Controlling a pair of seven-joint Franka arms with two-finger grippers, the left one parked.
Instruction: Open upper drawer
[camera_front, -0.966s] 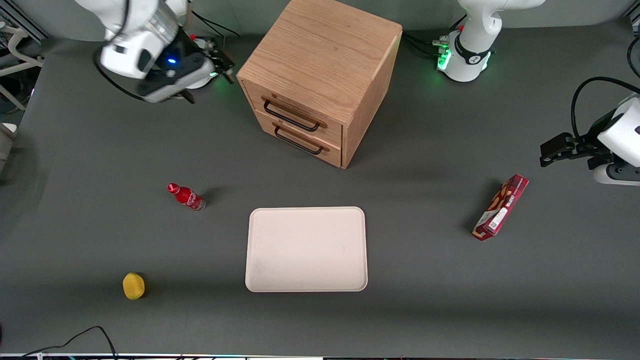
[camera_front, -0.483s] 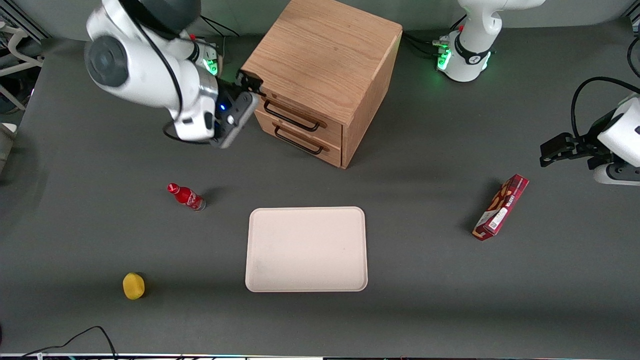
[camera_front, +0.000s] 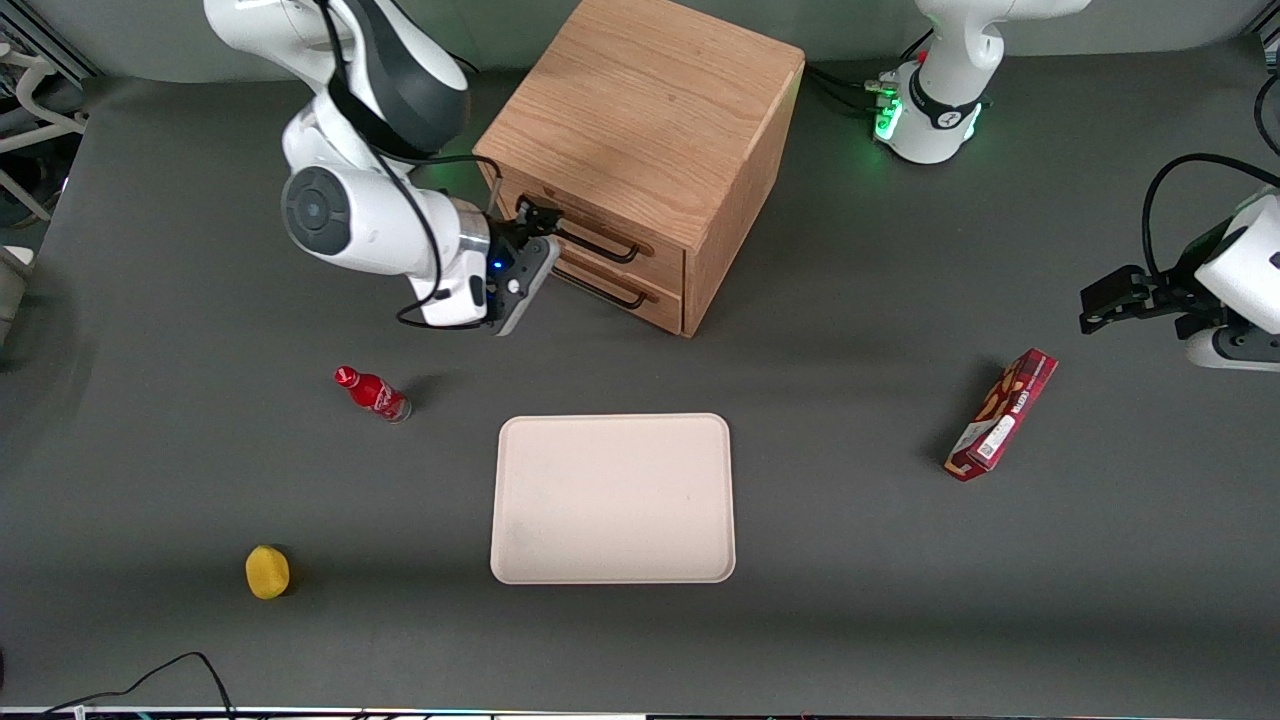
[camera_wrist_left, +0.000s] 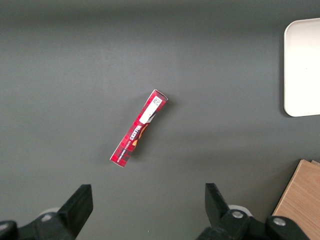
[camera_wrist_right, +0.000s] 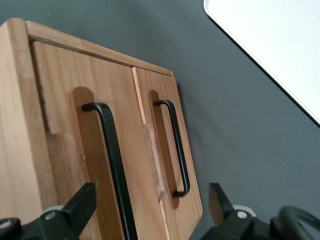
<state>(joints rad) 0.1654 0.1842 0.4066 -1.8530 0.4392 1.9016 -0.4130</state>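
Upper drawer (camera_front: 600, 233) shut, flush in oak cabinet (camera_front: 650, 120) on bench (camera_front: 850, 600), above bottom drawer (camera_front: 625, 290). End effector (camera_front: 540, 217) right in front of upper drawer, at one end of its black bar handle (camera_wrist_right: 112, 160); fingers (camera_wrist_right: 80, 205) spread wide, not gripping the bar. Nearer the front camera: white tray (camera_front: 613, 498), red bottle (camera_front: 373, 393), yellow fruit (camera_front: 267, 572). Red box (camera_front: 1002, 414) toward parked arm's end.
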